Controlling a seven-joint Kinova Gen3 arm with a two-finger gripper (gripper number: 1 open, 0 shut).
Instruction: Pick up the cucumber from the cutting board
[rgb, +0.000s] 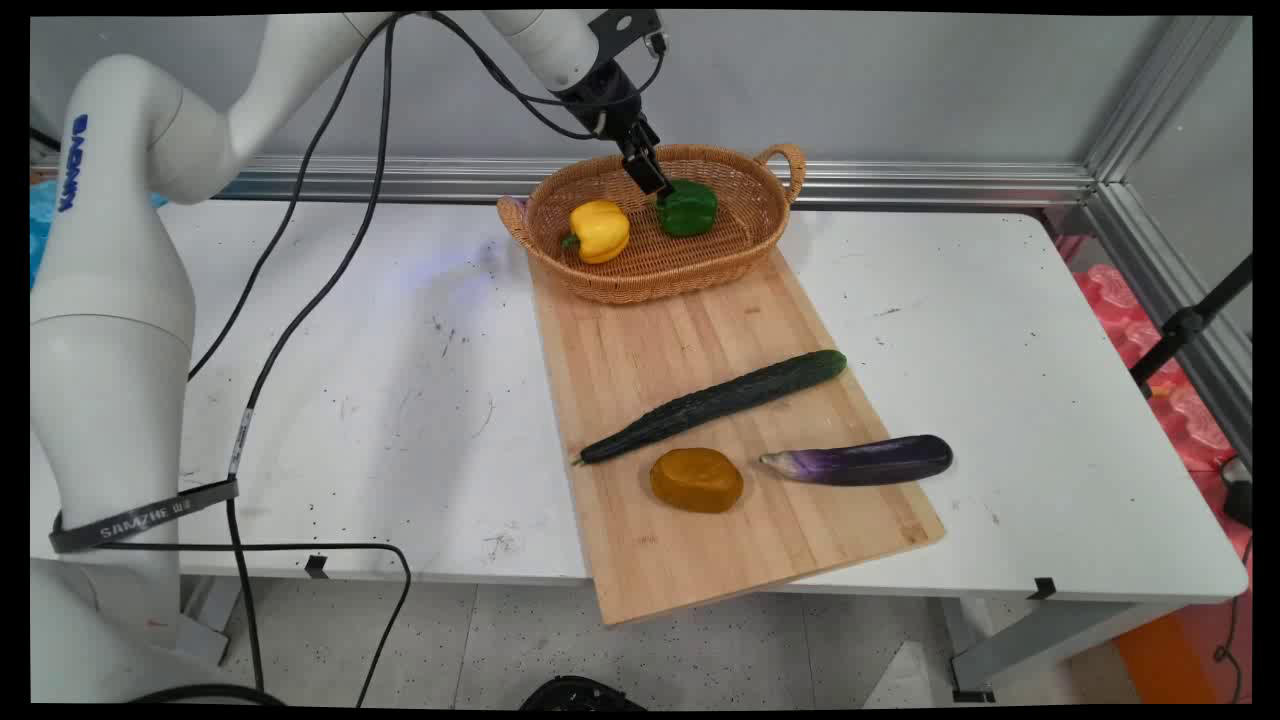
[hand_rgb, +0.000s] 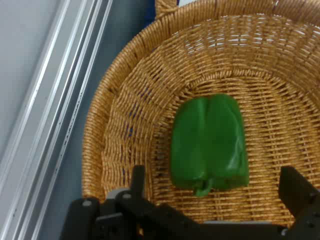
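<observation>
The wooden cutting board (rgb: 730, 440) is lying nearest the camera, its front corner jutting past the near edge of the white tabletop (rgb: 1050, 400). On the board a long dark green cucumber (rgb: 715, 405) is stretching diagonally, a purple eggplant (rgb: 860, 461) is resting at the board's right edge with its end reaching out over the tabletop, and a flat brownish-orange piece of food (rgb: 696, 480) is sitting just beside the eggplant's stem end. At the board's far end a woven wicker basket (rgb: 740, 260) is holding two peppers, well apart from each other: a yellow bell pepper (rgb: 599, 231) on the left and a green bell pepper (hand_rgb: 210, 142) on the right. The black gripper (rgb: 652, 177) is hanging inside the basket rim, right above the green pepper, its jaws spread wide and gripping nothing; the hand view is showing the pepper lying free on the weave between the two fingers (hand_rgb: 295, 187). Both peppers are sitting in the basket, while the cucumber, eggplant and orange piece are lying on the board.
</observation>
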